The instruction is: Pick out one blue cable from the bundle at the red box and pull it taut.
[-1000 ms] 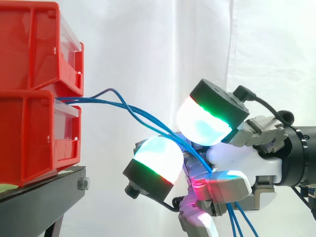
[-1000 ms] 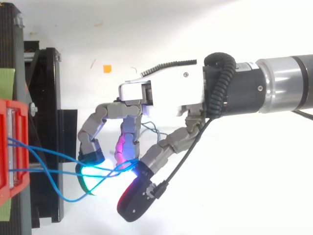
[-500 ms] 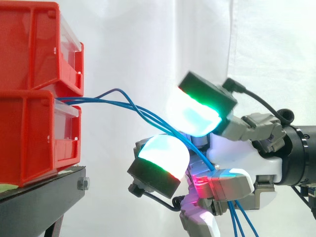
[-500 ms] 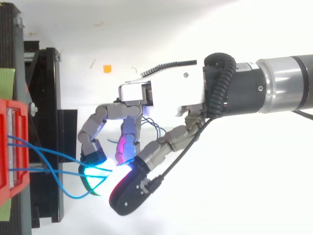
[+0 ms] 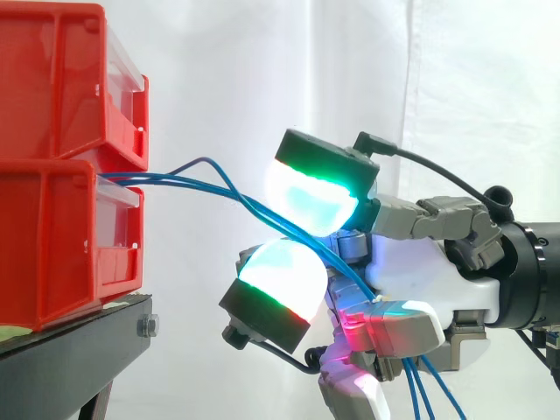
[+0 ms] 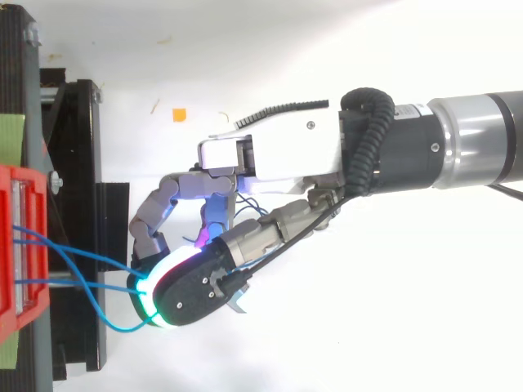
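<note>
Several blue cables [image 5: 219,184] leave the lower red bin [image 5: 61,236] and run right and downward into my hand [image 5: 420,262]. They pass between two glowing fingertips: an upper pad [image 5: 311,197] and a lower pad [image 5: 284,276] that stand close together over the strands. Behind the pads the cables go through the curled fingers and hang below the palm. From above, my hand [image 6: 278,155] reaches left toward the bin's edge [image 6: 20,245], and one cable loop [image 6: 106,322] sags under the black-backed pad.
A second red bin [image 5: 61,79] is stacked on the lower one, both on the black stand [image 5: 70,341]. The white curtain hangs behind. A small orange scrap [image 6: 179,114] lies on the white floor.
The upper fingertip has swung left over the lower pad, narrowing the gap around the cables. Arm and bins have stayed in place.
</note>
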